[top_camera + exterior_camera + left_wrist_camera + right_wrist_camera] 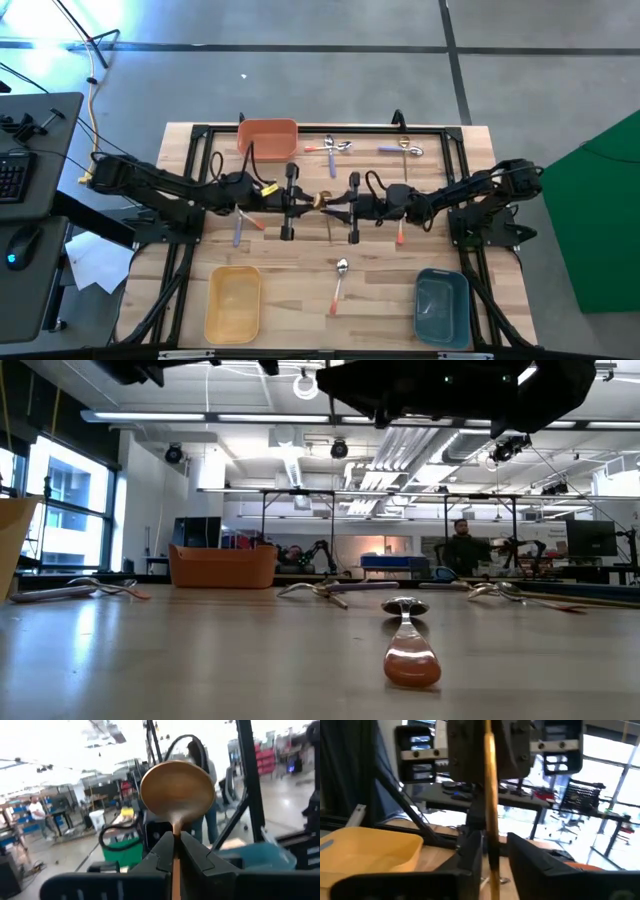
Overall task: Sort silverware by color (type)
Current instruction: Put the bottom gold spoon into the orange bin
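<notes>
My left gripper (176, 851) is clamped on the gold spoon (177, 790), mid-table, between the red bin (267, 136) and the orange-handled spoon (338, 282). My right gripper (492, 851) fingers stand slightly apart around its handle.

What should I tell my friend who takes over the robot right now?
Left claw: shut on the gold metal spoon, held in the air over the table's middle.
Right claw: open, loose around the same handle.
On the table: orange-handled silver spoon between the yellow plastic bin and the teal plastic bin; purple-handled silver spoon by the left arm; more beside the orange-red plastic bin.
Done: no spoon visibly binned.
Left: bin the gold one, then sort the rest.
</notes>
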